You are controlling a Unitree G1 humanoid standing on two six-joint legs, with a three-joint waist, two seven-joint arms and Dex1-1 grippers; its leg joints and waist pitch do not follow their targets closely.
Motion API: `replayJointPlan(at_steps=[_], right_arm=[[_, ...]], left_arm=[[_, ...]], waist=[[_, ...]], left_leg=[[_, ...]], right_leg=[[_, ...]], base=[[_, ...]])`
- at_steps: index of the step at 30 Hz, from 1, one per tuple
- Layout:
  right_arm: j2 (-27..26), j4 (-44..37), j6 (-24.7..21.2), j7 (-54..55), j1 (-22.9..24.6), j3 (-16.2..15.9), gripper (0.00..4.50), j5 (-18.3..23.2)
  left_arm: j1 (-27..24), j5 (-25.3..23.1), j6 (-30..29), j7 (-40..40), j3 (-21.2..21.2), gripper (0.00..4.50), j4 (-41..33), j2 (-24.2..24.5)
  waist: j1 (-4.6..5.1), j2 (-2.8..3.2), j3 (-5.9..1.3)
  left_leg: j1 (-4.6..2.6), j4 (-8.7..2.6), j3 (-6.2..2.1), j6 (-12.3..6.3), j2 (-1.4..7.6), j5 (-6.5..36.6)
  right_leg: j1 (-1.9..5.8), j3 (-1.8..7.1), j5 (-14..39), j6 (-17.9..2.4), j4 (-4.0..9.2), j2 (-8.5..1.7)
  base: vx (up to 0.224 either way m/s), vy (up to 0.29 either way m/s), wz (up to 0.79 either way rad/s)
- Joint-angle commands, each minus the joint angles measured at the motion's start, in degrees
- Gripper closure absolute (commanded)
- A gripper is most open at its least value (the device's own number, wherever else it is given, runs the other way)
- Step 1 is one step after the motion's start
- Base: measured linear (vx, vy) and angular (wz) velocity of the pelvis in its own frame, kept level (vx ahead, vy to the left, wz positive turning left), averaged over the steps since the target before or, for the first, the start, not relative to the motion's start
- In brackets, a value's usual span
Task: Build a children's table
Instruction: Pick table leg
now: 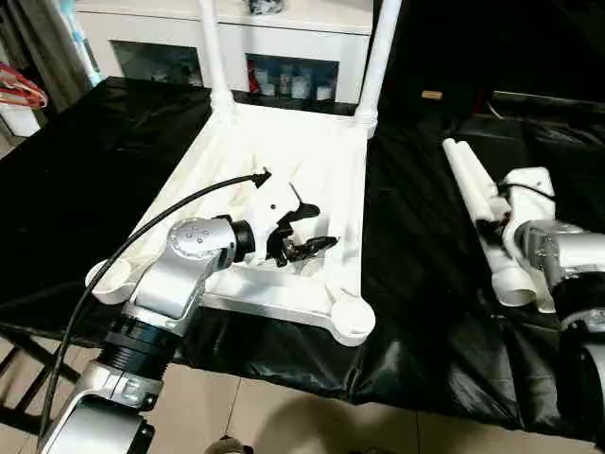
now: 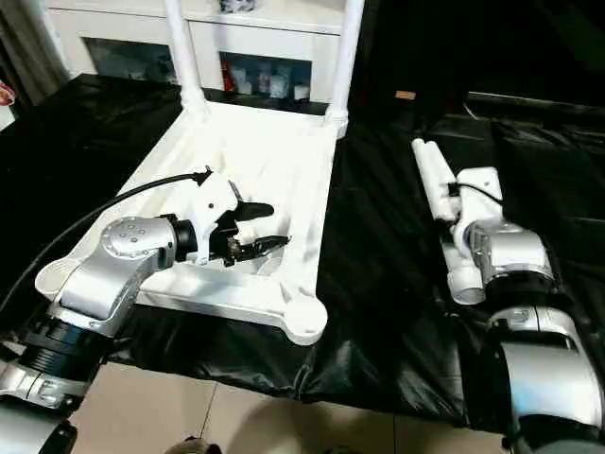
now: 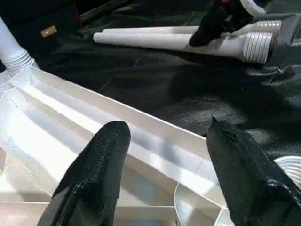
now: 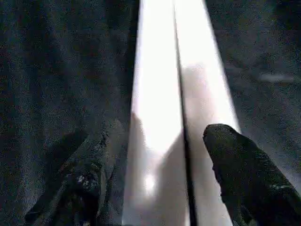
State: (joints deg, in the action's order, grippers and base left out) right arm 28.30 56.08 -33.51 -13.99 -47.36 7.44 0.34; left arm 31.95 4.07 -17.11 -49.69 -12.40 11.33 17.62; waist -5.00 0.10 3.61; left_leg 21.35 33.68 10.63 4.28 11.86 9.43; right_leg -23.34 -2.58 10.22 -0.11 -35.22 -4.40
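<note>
The children's table lies upside down on the black-covered work table: its white ribbed top has two legs standing upright in the far corner sockets. The near corner sockets hold nothing. Two loose white legs lie side by side on the black cover to the right. My left gripper hovers over the top's underside near its right rim, open with nothing between the fingers. My right gripper sits over the two loose legs, its fingers spread to either side.
A white cabinet with glass fronts stands behind the work table. The black cover hangs over the near table edge above a tiled floor. A small tan object lies at the back. A black cable arcs over my left arm.
</note>
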Motion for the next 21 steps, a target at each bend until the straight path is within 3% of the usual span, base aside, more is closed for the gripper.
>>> replayJointPlan(at_steps=[1, 9, 15, 21], right_arm=[[0.77, 1.39, -1.01, -1.46, -1.42, 0.11, 1.34, 0.48], [0.85, 4.09, -2.50, -4.83, -2.76, 0.28, 1.34, 1.31], [0.73, 5.60, -3.35, -6.15, -3.65, 0.19, 1.96, 1.34], [0.36, 8.09, -5.21, -9.71, -3.94, -1.92, 2.48, 0.62]], left_arm=[[0.08, -0.37, -0.39, -0.07, -0.74, 1.46, -1.34, 0.51], [-0.06, 0.01, -0.88, -0.27, -0.71, 1.46, -1.88, 0.75], [0.07, 0.53, -1.24, -0.63, -0.63, 1.46, -2.13, 0.82], [0.34, 1.04, -2.19, -2.35, -1.29, 1.46, -2.47, 1.34]], waist=[[-0.14, -0.71, -4.47], [-0.28, -0.79, -4.45], [-0.38, -0.73, -4.54], [-0.41, -0.81, -4.47]], left_leg=[[-0.57, -2.98, 0.24, -0.22, 0.45, 10.20], [-0.51, -2.94, 0.26, -0.33, 0.56, 10.42], [-0.51, -2.87, 0.26, -0.37, 0.57, 9.77], [-0.48, -2.89, 0.25, -0.54, 0.64, 10.17]], right_leg=[[3.15, 1.64, 7.64, -13.32, 3.55, -2.44], [3.11, 1.54, 8.55, -13.60, 3.52, -2.51], [3.07, 1.53, 7.89, -13.78, 3.36, -2.47], [3.02, 1.45, 9.14, -13.92, 3.45, -2.60]], base=[[0.000, 0.000, 0.00], [0.000, 0.000, 0.00], [0.000, 0.000, 0.00], [0.000, 0.000, 0.00]])
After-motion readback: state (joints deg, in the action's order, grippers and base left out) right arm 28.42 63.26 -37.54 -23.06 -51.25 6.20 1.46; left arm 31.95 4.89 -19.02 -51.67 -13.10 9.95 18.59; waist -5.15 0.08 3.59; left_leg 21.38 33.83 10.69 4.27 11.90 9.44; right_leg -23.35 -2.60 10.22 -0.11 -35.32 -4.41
